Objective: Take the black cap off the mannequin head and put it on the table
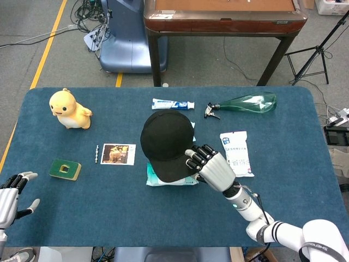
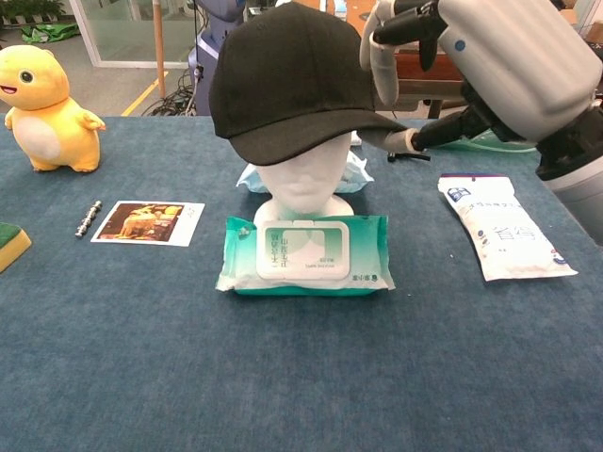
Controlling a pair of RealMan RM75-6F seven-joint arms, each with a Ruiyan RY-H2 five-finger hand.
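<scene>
The black cap [image 2: 292,80], at upper centre on the mannequin head [image 2: 303,184], is pinched at its brim by the right hand [image 2: 490,66] fingers [image 2: 382,61].

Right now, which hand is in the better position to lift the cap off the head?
The right hand: it already holds the black cap by the brim, above the mannequin head. The left hand is held open above the table's near left corner, far away.

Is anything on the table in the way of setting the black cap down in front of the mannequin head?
Yes: a green wet-wipe pack lies directly before the white mannequin head; blue tablecloth nearer the camera is bare.
</scene>
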